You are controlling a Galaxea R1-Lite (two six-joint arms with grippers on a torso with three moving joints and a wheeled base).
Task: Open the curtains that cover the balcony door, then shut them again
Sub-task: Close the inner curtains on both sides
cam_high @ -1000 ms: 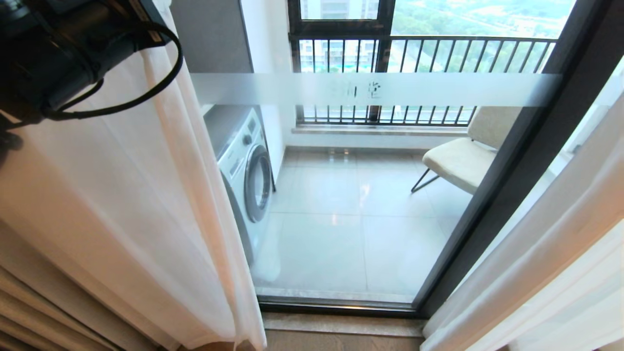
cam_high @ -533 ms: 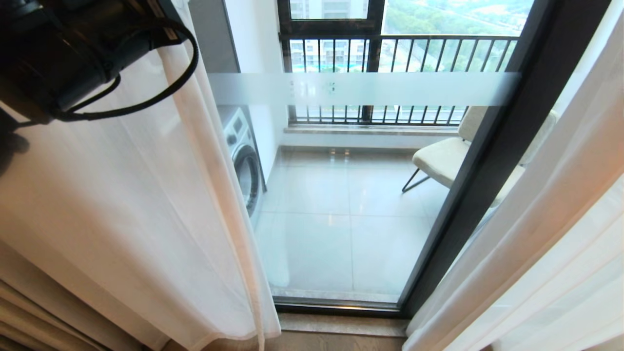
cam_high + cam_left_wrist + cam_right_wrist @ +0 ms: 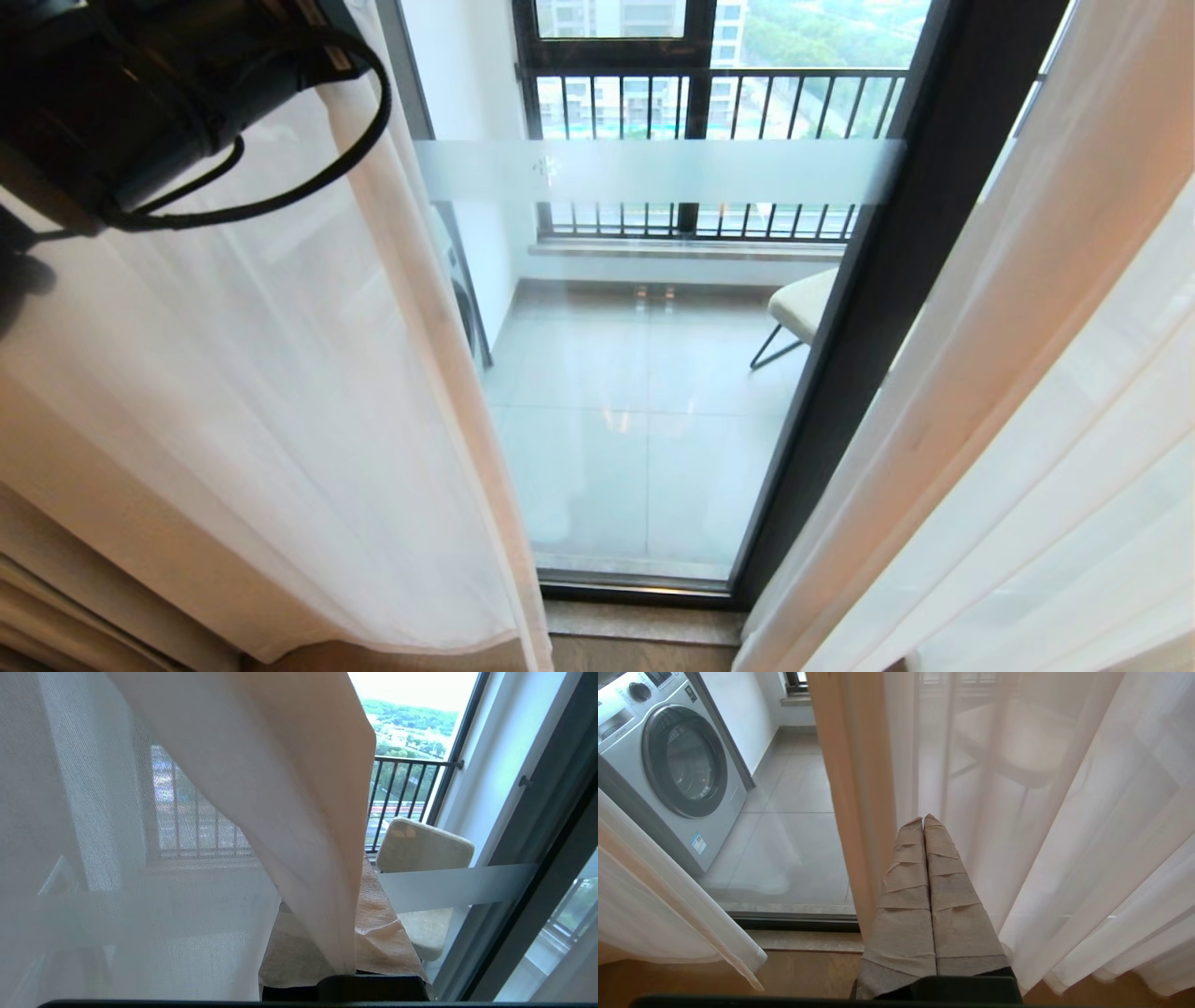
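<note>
left sheer [image 3: 280,392] | edge drawn rightward over glass | washing machine [image 3: 464,308] nearly hidden

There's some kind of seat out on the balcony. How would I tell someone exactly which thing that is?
Look through the balcony door, between the two white curtains, to the tiled floor beyond. At the right of that floor, below the black railing and partly hidden by the door's black frame, stands the chair. It is the only cream cushioned thing there, on thin dark legs, unlike the grey washing machine opposite.
</note>
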